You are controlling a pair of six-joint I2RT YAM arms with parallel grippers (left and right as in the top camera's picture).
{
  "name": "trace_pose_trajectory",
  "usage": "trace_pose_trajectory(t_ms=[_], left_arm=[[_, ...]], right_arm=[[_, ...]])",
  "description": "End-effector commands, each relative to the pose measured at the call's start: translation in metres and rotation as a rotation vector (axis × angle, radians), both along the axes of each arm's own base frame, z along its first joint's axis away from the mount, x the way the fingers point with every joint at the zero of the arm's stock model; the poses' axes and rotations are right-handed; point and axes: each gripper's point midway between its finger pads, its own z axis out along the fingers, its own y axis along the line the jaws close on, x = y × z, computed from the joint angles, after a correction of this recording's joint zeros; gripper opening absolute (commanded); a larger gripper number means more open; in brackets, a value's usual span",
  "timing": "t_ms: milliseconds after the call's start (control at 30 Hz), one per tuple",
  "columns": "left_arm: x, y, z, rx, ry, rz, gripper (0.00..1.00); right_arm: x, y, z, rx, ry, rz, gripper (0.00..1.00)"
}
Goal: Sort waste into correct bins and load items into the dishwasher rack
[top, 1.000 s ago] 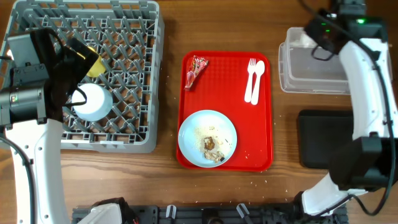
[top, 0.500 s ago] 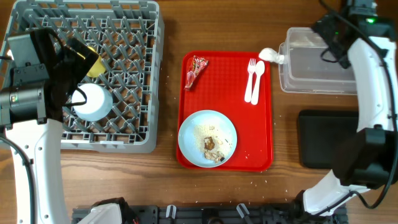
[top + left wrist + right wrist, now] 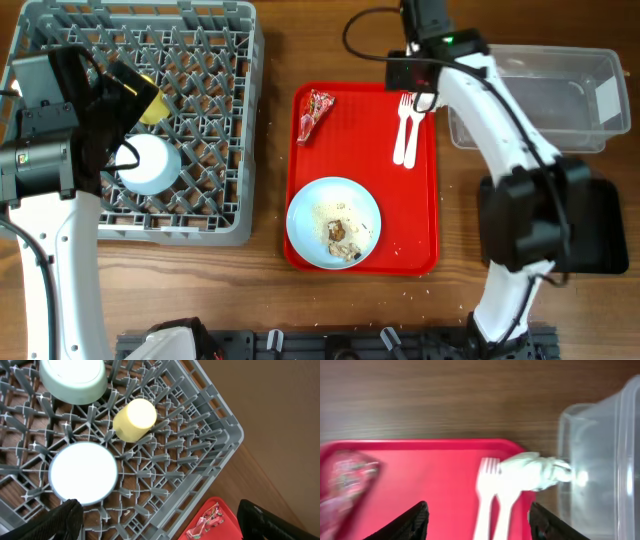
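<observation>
Gaping, left pincer [image 3: 159, 506] and right pincer [image 3: 477, 510] hover; rack [image 3: 221, 424] holds two bowls [image 3: 72, 377] [image 3: 82, 472], one cup [image 3: 134, 420].

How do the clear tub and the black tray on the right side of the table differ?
The clear tub is see-through; the black tray is opaque and dark. The tub has tall walls and looks deep; the tray looks shallow. The tub carries a white label; the tray shows none. Both are rectangular and sit on the table, right of the red tray.
</observation>
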Motion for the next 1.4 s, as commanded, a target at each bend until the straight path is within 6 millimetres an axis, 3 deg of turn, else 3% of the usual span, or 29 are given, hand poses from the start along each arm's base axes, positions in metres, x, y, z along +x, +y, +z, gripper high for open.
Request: trace_pose_trajectory(t_ms=[0,67,267,467,633,667,733,800,833,867,933,1000,1033,1067,1100,1167,1200,1233,1267,1300,1367], left_arm=[[-0.001,0.004,0.002,0.004,-0.007,0.021,1.0],[-0.001,0.004,0.002,0.004,-0.007,0.021,1.0],[-0.001,0.004,0.002,0.004,-0.007,0.021,1.0],[-0.001,0.004,0.003,0.005,-0.008,0.021,1.0],[-0.001,0.004,0.002,0.004,-0.007,0.021,1.0],[-0.001,0.004,0.002,0.004,-0.007,0.021,1.0],[-0.001,0.004,0.002,0.004,-0.007,0.021,1.0],[-0.001,0.004,0.002,0.004,-0.007,0.021,1.0],[-0.001,0.004,0.002,0.004,-0.007,0.021,1.0],[-0.001,0.004,0.002,0.004,-0.007,0.021,1.0],[-0.001,0.004,0.002,0.004,-0.007,0.021,1.0],[-0.001,0.004,0.002,0.004,-0.007,0.021,1.0],[-0.001,0.004,0.002,0.004,-0.007,0.021,1.0],[-0.001,0.004,0.002,0.004,-0.007,0.021,1.0],[-0.001,0.004,0.002,0.004,-0.007,0.021,1.0],[-0.001,0.004,0.002,0.004,-0.007,0.021,1.0],[-0.001,0.004,0.002,0.004,-0.007,0.021,1.0],[-0.001,0.004,0.002,0.004,-0.007,0.021,1.0],[-0.001,0.004,0.002,0.004,-0.007,0.021,1.0],[-0.001,0.004,0.002,0.004,-0.007,0.021,1.0],[-0.001,0.004,0.002,0.004,-0.007,0.021,1.0]], right_arm=[[0.002,-0.027,-0.043,-0.145,0.056,-0.086,0.68],[0.009,-0.027,-0.043,-0.159,0.044,-0.04,0.68],[0.012,-0.035,-0.074,-0.213,0.075,-0.06,0.64],[0.014,-0.045,-0.074,-0.204,0.071,-0.106,0.53],[0.012,-0.049,-0.077,-0.164,0.09,-0.118,0.34],[0.012,-0.046,-0.078,-0.154,0.093,-0.111,0.28],[0.011,-0.043,-0.079,-0.126,0.098,-0.122,0.04],[0.01,-0.037,-0.08,-0.093,0.104,-0.109,0.05],[0.014,-0.033,-0.066,-0.068,0.083,-0.102,0.04],[0.019,-0.03,-0.04,-0.036,0.032,-0.117,0.04],[0.028,-0.036,0.029,0.031,-0.115,-0.185,0.04],[0.027,-0.06,0.091,0.091,-0.25,-0.27,0.04],[0.019,-0.088,0.126,0.123,-0.322,-0.347,0.04],[0.014,-0.111,0.141,0.131,-0.353,-0.402,0.04],[0.004,-0.146,0.15,0.135,-0.367,-0.491,0.04],[-0.008,-0.195,0.135,0.144,-0.319,-0.594,0.04],[-0.017,-0.214,0.117,0.162,-0.265,-0.632,0.12],[-0.019,-0.223,0.097,0.182,-0.208,-0.607,0.33],[-0.018,-0.225,0.077,0.207,-0.156,-0.544,0.77],[-0.016,-0.222,0.061,0.22,-0.12,-0.496,0.99],[-0.013,-0.215,0.04,0.238,-0.066,-0.442,1.0]])
